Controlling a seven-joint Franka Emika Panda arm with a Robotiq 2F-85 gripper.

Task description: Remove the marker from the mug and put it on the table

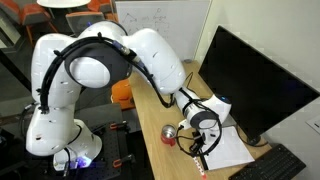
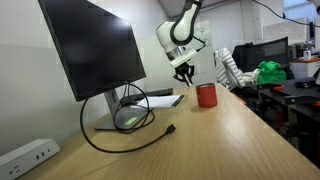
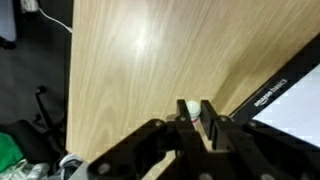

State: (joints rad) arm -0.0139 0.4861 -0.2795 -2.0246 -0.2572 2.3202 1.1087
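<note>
My gripper (image 1: pixel 201 142) is shut on the reddish-pink marker (image 1: pixel 200 160), which hangs down from the jaws above the light wood table (image 1: pixel 160 160). In the wrist view the marker's pale end (image 3: pixel 188 108) shows pinched between the two black fingers (image 3: pixel 195 118), with bare table (image 3: pixel 130 60) below. The small red mug (image 1: pixel 170 133) stands on the table just beside the gripper, apart from the marker. In an exterior view the mug (image 2: pixel 206 95) sits below and right of the raised gripper (image 2: pixel 183 68).
A large black monitor (image 2: pixel 95 50) stands on the table with a looped black cable (image 2: pixel 120 135) at its base. A white sheet of paper (image 1: pixel 228 148), a keyboard (image 1: pixel 272 165) and an orange object (image 1: pixel 122 95) are nearby. A power strip (image 2: pixel 25 157) lies at the near edge.
</note>
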